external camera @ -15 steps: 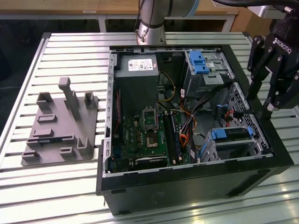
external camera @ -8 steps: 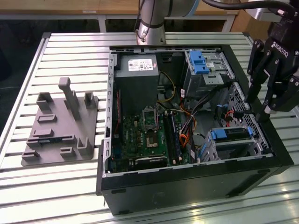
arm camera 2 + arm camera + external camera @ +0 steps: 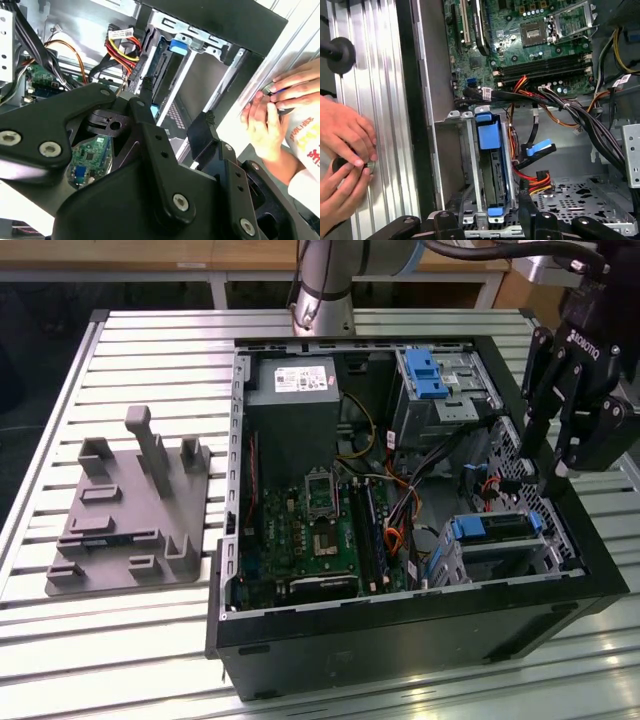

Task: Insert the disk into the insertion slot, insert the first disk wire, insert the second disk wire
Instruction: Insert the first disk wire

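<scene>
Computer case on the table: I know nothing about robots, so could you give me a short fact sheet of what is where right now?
Setting: open black computer case on a slatted metal table
Task item: blue-framed disk sitting in the grey insertion slot
Robot: gripper open and empty, over the case's end at the exterior view's right
Cabling: red, yellow and orange wires beside the slot
People: two hands outside the case, holding something small and dark
Nearby: grey fixture plate at the exterior view's left
</scene>
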